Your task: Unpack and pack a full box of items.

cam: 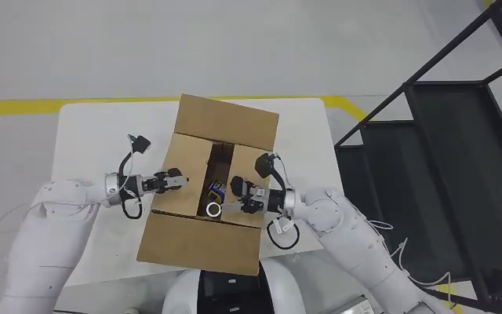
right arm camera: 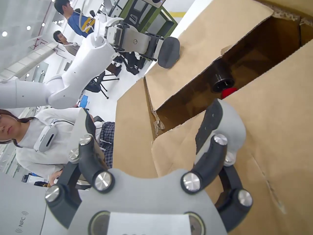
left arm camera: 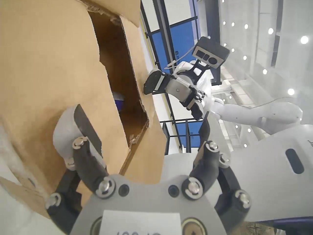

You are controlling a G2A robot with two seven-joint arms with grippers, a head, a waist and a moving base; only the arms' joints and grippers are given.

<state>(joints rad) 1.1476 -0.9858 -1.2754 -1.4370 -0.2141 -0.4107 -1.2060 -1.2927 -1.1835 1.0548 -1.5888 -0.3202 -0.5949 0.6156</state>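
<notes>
The left gripper [left arm camera: 139,121], fingers spread wide and holding nothing, hovers at the 9 o'clock side of the box's opening in the top view. One finger [left arm camera: 66,130] is close against the side flap there. The right gripper [right arm camera: 150,113], also spread apart and empty, sits at about 4 o'clock of the opening, over the opposite side flap. The 2 grippers face each other across the gap.

The cardboard box [cam: 227,118] stands in the middle of a white table [cam: 94,133]. Its far flap lies folded back at 12 o'clock and its near flap at 6 o'clock. The 2 side flaps lean inward, leaving a narrow slot running from 12 to 6.

Through the slot show a blue and yellow item [cam: 217,188] and, just toward 6 o'clock from it, a white ring [cam: 213,209]. The right wrist view catches a dark cylinder [right arm camera: 222,80] with a red thing [right arm camera: 228,91] beside it.

Items sit inside, half covered by the side flaps. This reads as either the very start of unpacking or the close of packing, and the pictures do not settle which.

The side flaps hide most of the inside, so the items cannot be counted. What the ring, cylinder and red thing are is unclear. Whether the right gripper touches the cardboard cannot be told.
</notes>
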